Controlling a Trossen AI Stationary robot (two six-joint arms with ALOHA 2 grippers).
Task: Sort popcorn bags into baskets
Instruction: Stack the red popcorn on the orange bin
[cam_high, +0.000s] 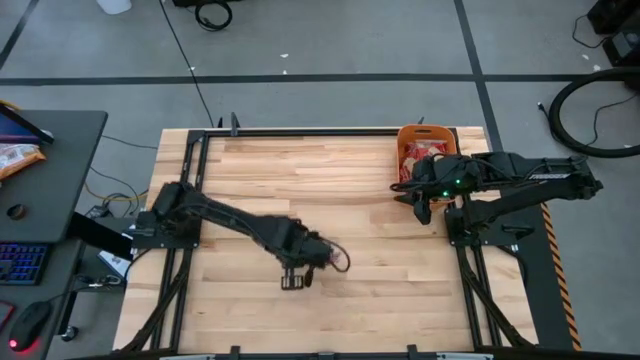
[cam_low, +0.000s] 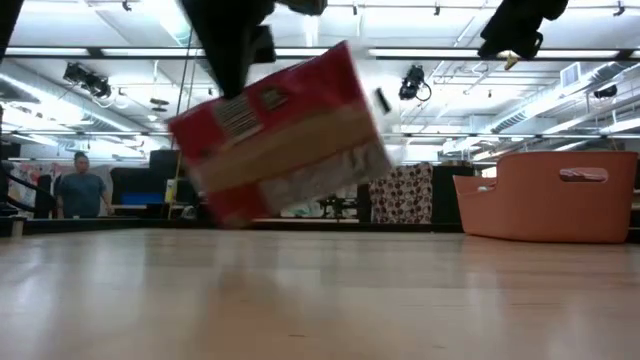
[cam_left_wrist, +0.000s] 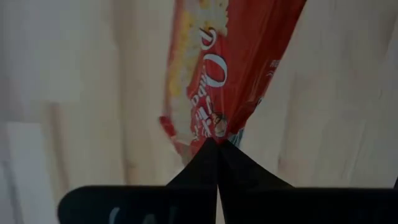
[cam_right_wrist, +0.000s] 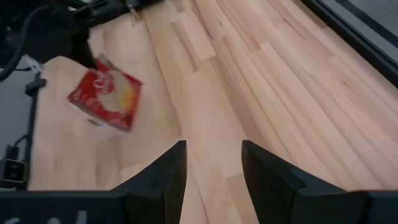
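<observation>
One red popcorn bag with a cream picture at its centre hangs in the air below my left gripper, which is shut on it over the table's near middle. In the right wrist view the same bag shows farther off. The orange basket stands at the table's far right edge with red packets inside; in the low view the basket is on the right. My right gripper is open and hovers just near of the basket, touching nothing. My left gripper pinches the popcorn bag by one edge between its two shut fingers, coming from above and pointing down. The bag hangs tilted below the fingers. Its lowest corner is lifted clear of the table.
Bare wooden table top stretches between the two arms. A dark desk with a keyboard stands left of the table. A person stands far back in the room.
</observation>
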